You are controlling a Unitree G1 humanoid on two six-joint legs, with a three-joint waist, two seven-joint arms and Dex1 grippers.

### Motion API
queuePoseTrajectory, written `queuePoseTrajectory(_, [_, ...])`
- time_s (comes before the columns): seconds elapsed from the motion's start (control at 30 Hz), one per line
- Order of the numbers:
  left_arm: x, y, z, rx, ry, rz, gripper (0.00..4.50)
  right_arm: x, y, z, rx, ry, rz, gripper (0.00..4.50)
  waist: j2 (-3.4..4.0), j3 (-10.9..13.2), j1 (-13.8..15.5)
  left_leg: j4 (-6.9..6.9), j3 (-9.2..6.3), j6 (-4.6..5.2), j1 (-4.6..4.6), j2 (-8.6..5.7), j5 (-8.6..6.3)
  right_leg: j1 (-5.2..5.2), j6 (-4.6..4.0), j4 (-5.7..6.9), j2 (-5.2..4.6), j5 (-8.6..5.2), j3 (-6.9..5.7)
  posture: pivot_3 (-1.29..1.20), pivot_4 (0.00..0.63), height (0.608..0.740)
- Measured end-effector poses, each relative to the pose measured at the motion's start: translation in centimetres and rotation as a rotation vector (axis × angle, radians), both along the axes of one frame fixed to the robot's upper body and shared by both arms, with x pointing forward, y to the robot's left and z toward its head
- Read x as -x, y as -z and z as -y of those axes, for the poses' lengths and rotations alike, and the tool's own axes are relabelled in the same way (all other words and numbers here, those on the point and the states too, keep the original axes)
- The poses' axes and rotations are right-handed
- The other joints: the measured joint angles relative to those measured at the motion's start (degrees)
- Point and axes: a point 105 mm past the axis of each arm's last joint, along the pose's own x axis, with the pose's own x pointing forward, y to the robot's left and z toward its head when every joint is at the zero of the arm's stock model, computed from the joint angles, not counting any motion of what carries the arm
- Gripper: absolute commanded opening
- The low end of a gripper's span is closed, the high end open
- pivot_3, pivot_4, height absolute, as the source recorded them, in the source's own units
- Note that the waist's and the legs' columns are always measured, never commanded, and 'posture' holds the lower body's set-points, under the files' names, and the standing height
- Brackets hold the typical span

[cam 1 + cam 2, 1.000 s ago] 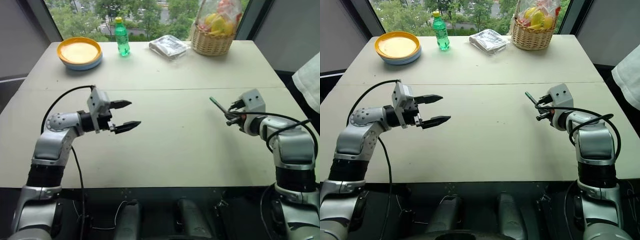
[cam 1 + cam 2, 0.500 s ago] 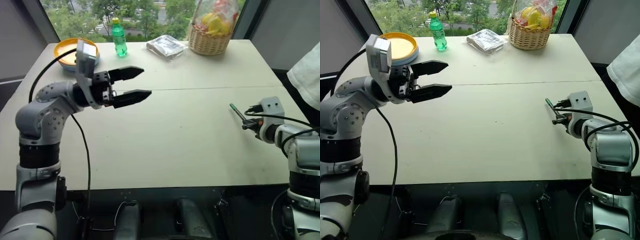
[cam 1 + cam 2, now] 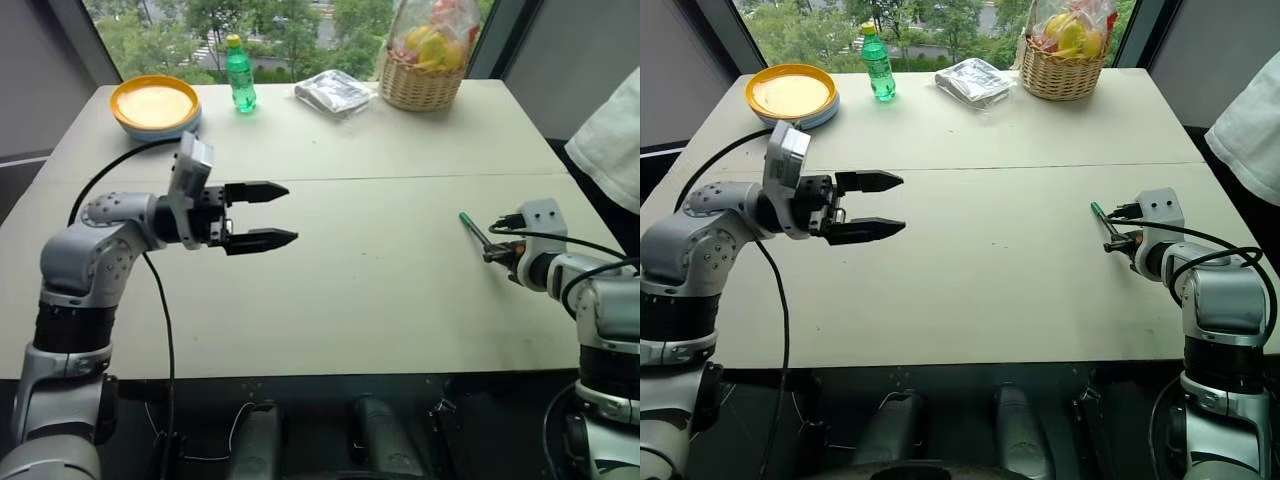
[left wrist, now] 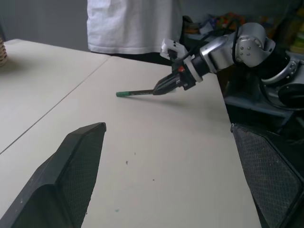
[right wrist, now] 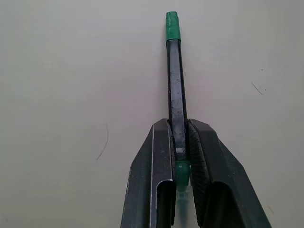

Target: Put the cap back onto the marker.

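Two grippers: over the counter [image 3: 350,300]
Left gripper [image 3: 285,213]: jaws spread, holding nothing
Right gripper [image 5: 179,142]: jaws pinching the marker [image 5: 175,85]
Cap [image 5: 172,26]: on the marker's far end

Surface [image 3: 350,290]: pale beige laminate, matt, smooth, faintly scuffed and speckled; one thin seam across it.
Marker [image 5: 175,95]: black plastic barrel, semi-gloss, lightly scratched, clamped between the right gripper [image 5: 179,126] fingers.
Cap [image 5: 173,26]: green plastic, satin, at the barrel end beyond those fingers.
Right fingers [image 5: 159,166]: black hard plastic, smooth outer faces, ribbed inner pads.
Left gripper [image 3: 280,213] fingers [image 4: 71,171]: black matt plastic, fine cross-hatched grip texture.
Arm shells [image 3: 95,255]: silver-grey, satin metallic finish.
Bottle [image 3: 241,75]: translucent green plastic, glossy, yellow lid.
Basket [image 3: 425,85]: woven wicker, rough; clear glossy wrap above.
Plates [image 3: 156,105]: smooth, glossy.
Packet [image 3: 335,92]: crinkled shiny film.
Person's garment [image 4: 128,23]: white matt cloth.
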Motion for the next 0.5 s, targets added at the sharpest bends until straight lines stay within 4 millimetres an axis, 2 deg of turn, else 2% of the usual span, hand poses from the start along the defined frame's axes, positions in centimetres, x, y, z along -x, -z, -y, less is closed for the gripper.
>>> queuePoseTrajectory(0.1, [0.0, 0.0, 0.0, -0.004, 0.000, 0.009, 4.40, 0.0, 0.0, -0.1, -0.005, -0.002, -0.001, 0.00, 0.00, 0.0, -0.1, 0.00, 0.00, 0.00, 0.00, 0.00, 0.00, 0.00, 0.00, 0.00, 0.00, 0.00, 0.00, 0.00, 0.150, 0.740])
queuePoseTrajectory(0.13, [-0.1, 0.0, 0.0, -0.006, -0.001, 0.011, 4.50, 0.0, 0.0, -0.1, -0.008, -0.004, -0.001, 0.98, 0.00, 0.0, -0.1, 0.00, 0.00, 0.00, 0.00, 0.00, 0.00, 0.00, 0.00, 0.00, 0.00, 0.00, 0.00, 0.00, 0.150, 0.740])
queuePoseTrajectory(0.17, [-0.1, 0.0, 0.0, -0.006, -0.002, 0.014, 4.50, 0.0, 0.0, -0.2, -0.012, -0.006, -0.001, 1.36, 0.00, 0.0, -0.1, 0.00, 0.00, 0.00, 0.00, 0.00, 0.00, 0.00, 0.00, 0.00, 0.00, 0.00, 0.00, 0.00, 0.150, 0.740])
queuePoseTrajectory(0.37, [-0.2, 0.0, -0.1, -0.008, -0.008, 0.023, 4.50, 0.0, -0.2, -0.6, -0.025, -0.025, 0.004, 4.34, 0.00, 0.0, 0.0, 0.00, 0.00, 0.00, 0.00, 0.00, 0.00, 0.00, 0.00, 0.00, 0.00, 0.00, 0.00, 0.00, 0.150, 0.740])
queuePoseTrajectory(0.4, [-0.3, 0.0, -0.1, -0.008, -0.008, 0.023, 4.50, 0.0, -0.3, -0.7, -0.026, -0.031, 0.007, 4.47, 0.00, 0.0, 0.0, 0.00, 0.00, 0.00, 0.00, 0.00, 0.00, 0.00, 0.00, 0.00, 0.00, 0.00, 0.00, 0.00, 0.150, 0.740])
queuePoseTrajectory(0.5, [-0.3, 0.0, -0.1, -0.006, -0.005, 0.020, 4.50, 0.1, -1.0, -0.6, -0.024, -0.051, 0.008, 4.47, 0.00, 0.0, 0.0, 0.00, 0.00, 0.00, 0.00, 0.00, 0.00, 0.00, 0.00, 0.00, 0.00, 0.00, 0.00, 0.00, 0.150, 0.740])
